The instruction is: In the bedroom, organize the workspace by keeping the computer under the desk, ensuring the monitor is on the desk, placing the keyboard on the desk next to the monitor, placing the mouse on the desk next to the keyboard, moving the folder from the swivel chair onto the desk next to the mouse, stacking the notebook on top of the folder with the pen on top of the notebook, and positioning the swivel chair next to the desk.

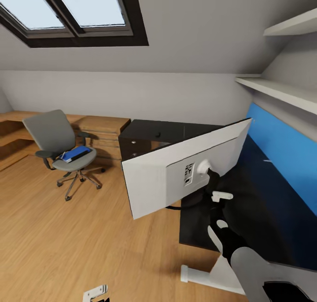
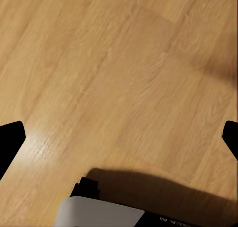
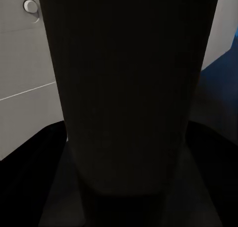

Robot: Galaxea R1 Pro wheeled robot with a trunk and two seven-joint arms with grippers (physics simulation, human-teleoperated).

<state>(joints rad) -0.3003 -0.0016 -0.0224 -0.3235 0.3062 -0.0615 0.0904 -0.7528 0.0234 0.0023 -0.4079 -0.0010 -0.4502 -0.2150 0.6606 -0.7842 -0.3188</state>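
The right claw (image 1: 210, 178) reaches up to the slim black stand (image 3: 129, 88) behind the monitor (image 1: 154, 178); the right wrist view looks straight at that dark stand at close range, but whether the claw is closed on it cannot be told. The monitor shows its white back, tilted, its lower part over the near edge of the glossy black surface (image 1: 264, 214), one end hanging out over the wooden floor (image 1: 66, 240). The left claw (image 2: 119, 137) hangs over bare floorboards, its two dark fingertips (image 2: 10, 142) wide apart with nothing between them. Behind the surface runs a blue wall panel (image 1: 286, 156), with white shelves (image 1: 281, 92) above. Well apart, across the room, the grey swivel chair (image 1: 50, 134) stands beside low wooden cabinets (image 1: 101, 130), and the blue folder (image 1: 75, 154) lies on its seat. A skylight (image 1: 66, 11) is set in the sloped ceiling.
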